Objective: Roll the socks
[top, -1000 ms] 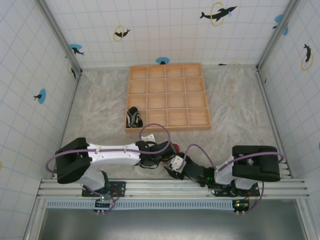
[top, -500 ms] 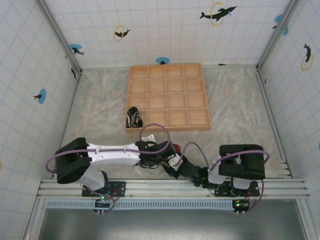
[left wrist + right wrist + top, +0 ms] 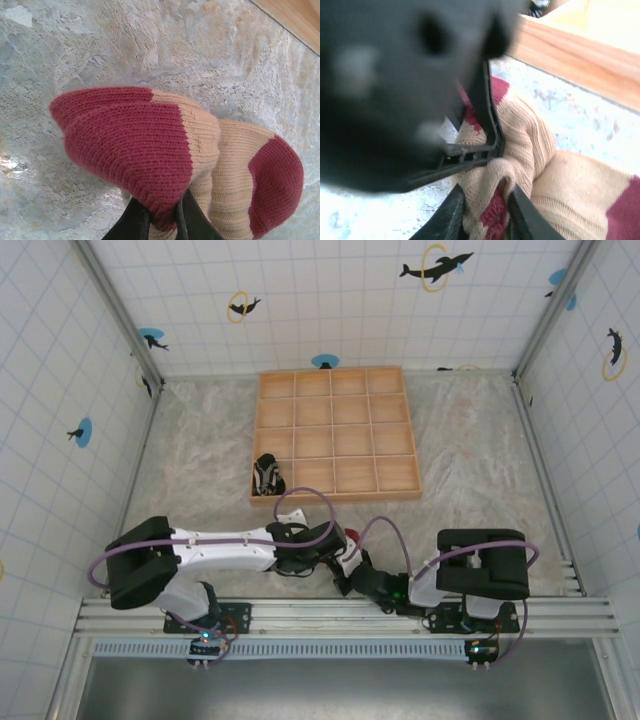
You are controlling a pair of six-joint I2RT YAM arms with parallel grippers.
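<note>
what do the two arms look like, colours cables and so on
Both arms mix white links with boxy black joint housings. The left arm shows a long white link; the right arm a large black block. A purple cable loops along each. The fingers are thin, black and tapered.

The left arm (image 3: 215,548) had a long white link set between blocky black joints. The right arm (image 3: 485,565) was mostly black, with a white piece under its big block. A purple cable (image 3: 303,490) looped over each arm. Small green lights glowed by the black bases (image 3: 207,625). The left fingers (image 3: 134,222) and right fingers (image 3: 451,215) were slim and black.
</note>
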